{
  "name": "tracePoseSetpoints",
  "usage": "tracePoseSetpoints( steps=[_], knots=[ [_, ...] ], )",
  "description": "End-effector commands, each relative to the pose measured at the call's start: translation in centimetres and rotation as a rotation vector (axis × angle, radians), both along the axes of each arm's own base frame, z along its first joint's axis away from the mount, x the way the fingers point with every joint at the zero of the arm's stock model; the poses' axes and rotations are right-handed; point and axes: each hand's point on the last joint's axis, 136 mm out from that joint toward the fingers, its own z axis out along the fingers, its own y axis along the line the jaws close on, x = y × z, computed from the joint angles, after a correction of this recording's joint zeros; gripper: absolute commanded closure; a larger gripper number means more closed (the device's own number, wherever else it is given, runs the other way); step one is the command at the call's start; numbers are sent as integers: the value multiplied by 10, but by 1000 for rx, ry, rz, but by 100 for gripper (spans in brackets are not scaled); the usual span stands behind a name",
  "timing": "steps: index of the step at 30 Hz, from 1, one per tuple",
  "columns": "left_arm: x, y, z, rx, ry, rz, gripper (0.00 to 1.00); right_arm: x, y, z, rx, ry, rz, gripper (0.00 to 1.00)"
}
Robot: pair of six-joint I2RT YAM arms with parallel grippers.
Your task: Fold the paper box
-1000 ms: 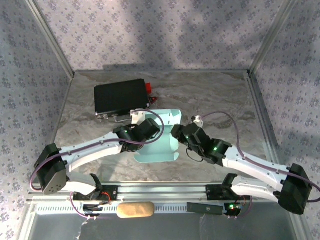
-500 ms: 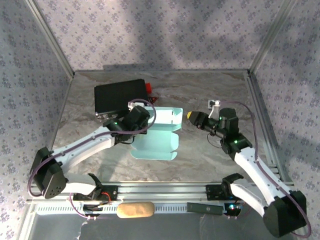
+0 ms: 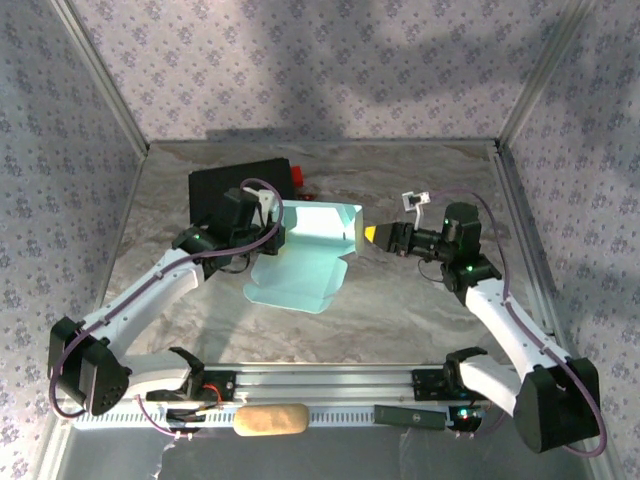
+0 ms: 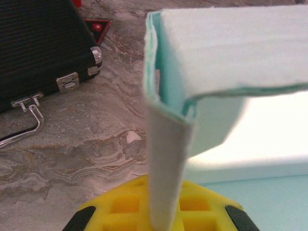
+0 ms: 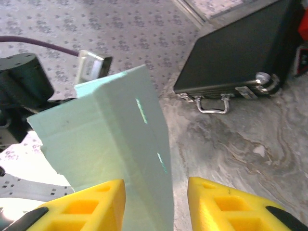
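The paper box [image 3: 305, 255] is pale blue card, partly folded, its far side raised into a wall near the table's middle. My left gripper [image 3: 274, 233] is shut on the box's left flap; in the left wrist view that flap [image 4: 166, 159] stands upright between the yellow pads [image 4: 120, 204]. My right gripper [image 3: 368, 234] points left at the box's right edge. In the right wrist view its yellow fingers [image 5: 226, 202] stand apart around the folded wall [image 5: 130, 144], which lies near the left finger, with a gap on the right.
A black case [image 3: 238, 192] with a red end [image 3: 297, 178] lies at the back left, just behind the box, latches and handle [image 5: 211, 103] facing it. A red triangle [image 4: 97, 25] lies beside it. A brown oblong [image 3: 270, 420] rests on the near rail.
The left arm has risen a little, taking the paper box with it and raising its far side. The right arm rose and now points its fingers at the box's right edge.
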Motion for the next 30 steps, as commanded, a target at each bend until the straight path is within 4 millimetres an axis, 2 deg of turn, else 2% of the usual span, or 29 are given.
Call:
tracePoseSetpoints(
  steps=[1, 4, 9, 17, 30],
  knots=[
    [-7, -5, 8, -32, -13, -56, 100, -5, 9, 16, -13, -90, 80, 60],
    [-7, -5, 6, -31, -6, -54, 100, -2, 14, 22, -3, -97, 108, 60],
    [-5, -2, 6, -22, -7, -32, 100, -11, 30, 33, -36, -135, 159, 60],
    [-2, 1, 10, -22, -10, -3, 100, -5, 35, 17, -165, -127, 90, 60],
    [-6, -3, 12, -3, -28, 7, 100, -1, 49, 12, -281, -153, 62, 61]
  ],
)
